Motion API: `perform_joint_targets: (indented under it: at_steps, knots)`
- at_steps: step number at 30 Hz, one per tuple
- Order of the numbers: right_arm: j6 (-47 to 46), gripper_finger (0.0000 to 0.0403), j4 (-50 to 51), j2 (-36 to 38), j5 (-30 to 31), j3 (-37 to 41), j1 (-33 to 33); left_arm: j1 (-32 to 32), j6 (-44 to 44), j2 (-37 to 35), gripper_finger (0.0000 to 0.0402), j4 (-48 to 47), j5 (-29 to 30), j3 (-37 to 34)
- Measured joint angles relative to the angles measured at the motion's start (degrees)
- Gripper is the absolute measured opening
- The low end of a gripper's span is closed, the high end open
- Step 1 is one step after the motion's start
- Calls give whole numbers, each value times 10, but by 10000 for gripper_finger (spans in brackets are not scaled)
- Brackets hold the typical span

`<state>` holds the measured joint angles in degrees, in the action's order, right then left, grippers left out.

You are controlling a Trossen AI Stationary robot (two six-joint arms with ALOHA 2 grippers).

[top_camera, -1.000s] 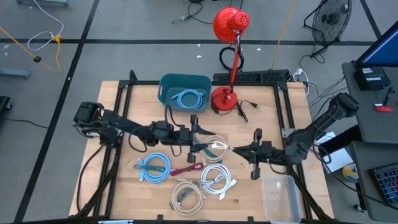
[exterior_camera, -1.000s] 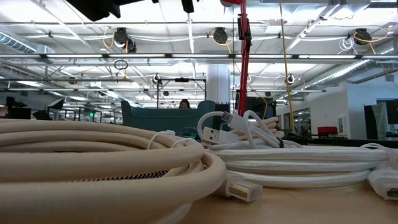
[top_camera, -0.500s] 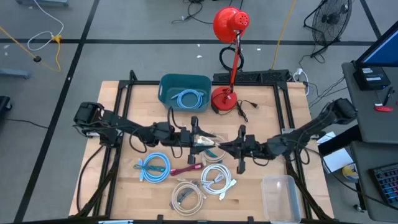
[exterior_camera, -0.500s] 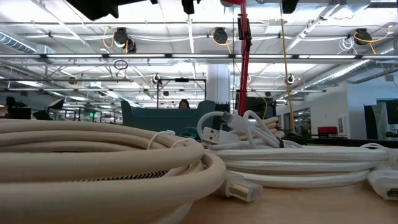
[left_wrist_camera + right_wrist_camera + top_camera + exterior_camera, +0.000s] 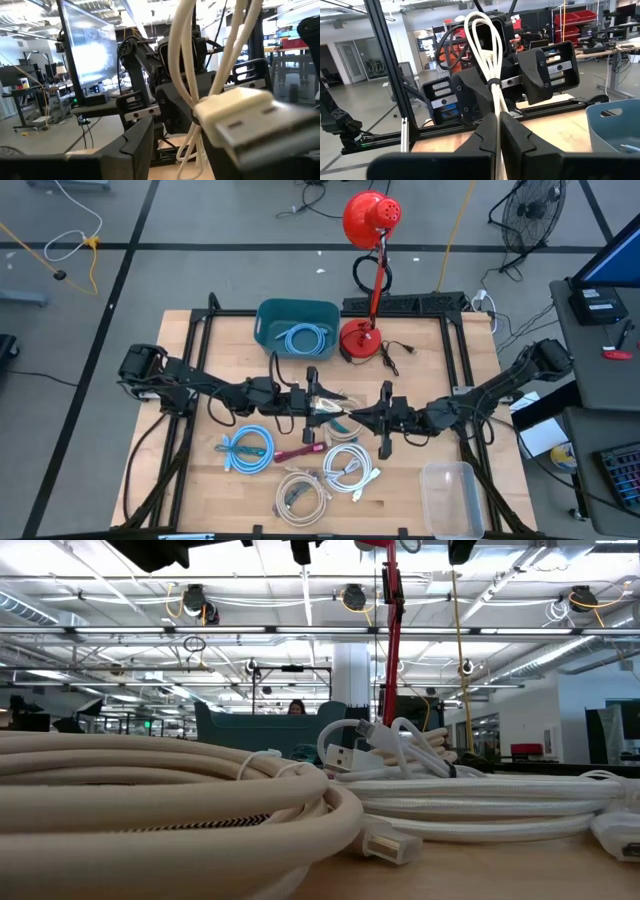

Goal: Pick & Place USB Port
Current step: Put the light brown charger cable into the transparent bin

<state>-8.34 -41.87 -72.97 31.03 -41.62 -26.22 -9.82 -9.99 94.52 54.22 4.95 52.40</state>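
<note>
- In the low view, the white cable coils [image 5: 170, 810] on the tabletop fill the foreground; they lie as they did a second ago.
- Mid-table, the left gripper [image 5: 318, 406] has its open jaws around a bundled white USB cable [image 5: 336, 412] lifted off the wood. Its wrist view shows the USB-A plug [image 5: 250, 122] close to the lens, but the fingers are not yet closed around the bundle.
- The right gripper [image 5: 372, 418] has slid in from the right side over the last second. Its fingers [image 5: 487, 135] are now pinched on the cable [image 5: 487, 75] just below its tie.
- Only the right gripper holds the cable and the left is about to close on it, which reads as a handover under way. The left must close and the right let go before the left can carry it.
- Farther back, the teal bin [image 5: 268, 315] holds a blue cable [image 5: 303, 337]. The clear container [image 5: 450, 498] sits at the right front corner.
</note>
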Motion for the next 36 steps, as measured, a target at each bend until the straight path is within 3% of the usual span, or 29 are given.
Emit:
perform_joint_targets:
  at_steps: [11,16,25,29,36]
  knots:
    - [5,0,3,0,1,0,14,-4,-2,0,13,0,-43,0]
    - [28,9,5,0,-1,0,16,-4,29,0,14,0,-36,0]
    - [58,85,35,31,-10,0,-15,-4,129,-31,6,-24,-50,-1]
    - [78,118,76,52,-10,0,-33,0,220,-66,6,-76,-60,0]
    - [92,149,175,72,-11,0,-67,11,453,-69,6,-156,-141,-8]
